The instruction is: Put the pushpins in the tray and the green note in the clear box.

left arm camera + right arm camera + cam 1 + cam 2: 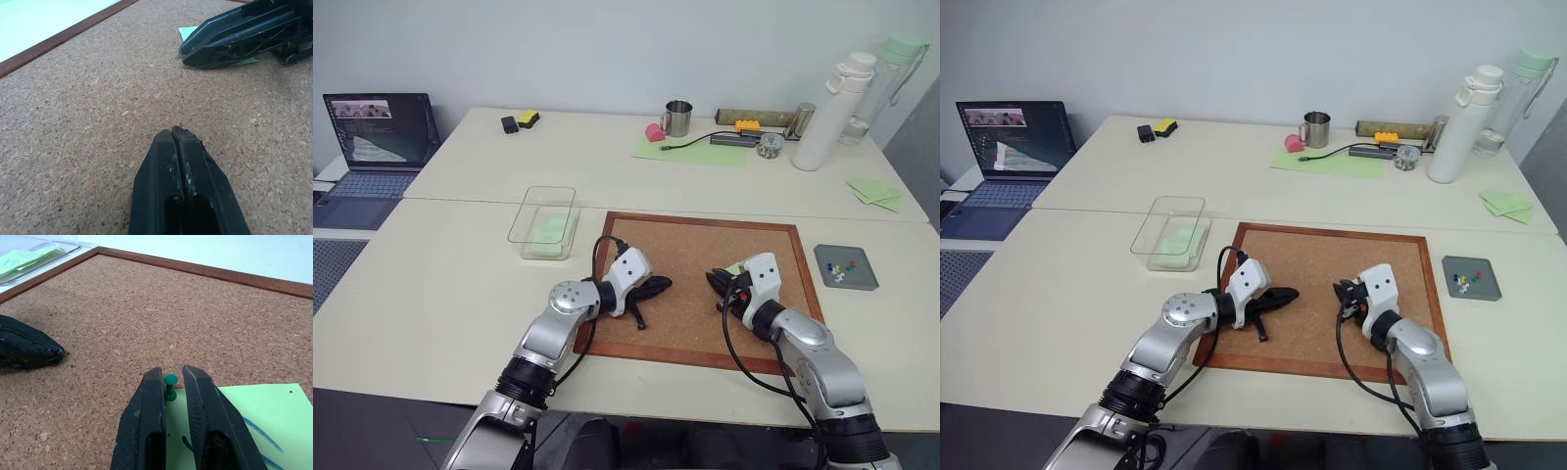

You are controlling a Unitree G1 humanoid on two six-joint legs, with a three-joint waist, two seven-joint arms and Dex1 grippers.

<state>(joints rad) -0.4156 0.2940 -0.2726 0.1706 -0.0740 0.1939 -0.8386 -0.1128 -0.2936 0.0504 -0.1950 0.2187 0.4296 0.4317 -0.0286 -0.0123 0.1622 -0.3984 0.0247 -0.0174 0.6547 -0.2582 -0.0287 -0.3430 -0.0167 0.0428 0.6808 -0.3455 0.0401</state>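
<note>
While both arms rest over the cork board [695, 257], the right gripper [172, 375] has its two black fingers closed narrowly around a green pushpin [169, 384], which stands between the fingertips at the edge of a green note [254, 426]. This note lies flat on the cork under the right gripper and carries blue pen strokes; part of it is hidden by the fingers. The left gripper [175, 134] has its fingers pressed fully together, holding nothing, with its tip low over the bare cork near the middle of the board, apart from the right gripper.

The clear box [544, 221] stands on the table just beyond the board's left far corner, and light green paper lies inside it. In the right wrist view one of these papers shows a dark squiggle, but I cannot tell what it is. The grey tray [845, 266] sits on the table to the right of the board, close to its frame, and several small coloured pushpins [840, 268] lie in it already. More green papers [875, 192] lie further back on the right side of the table.
</note>
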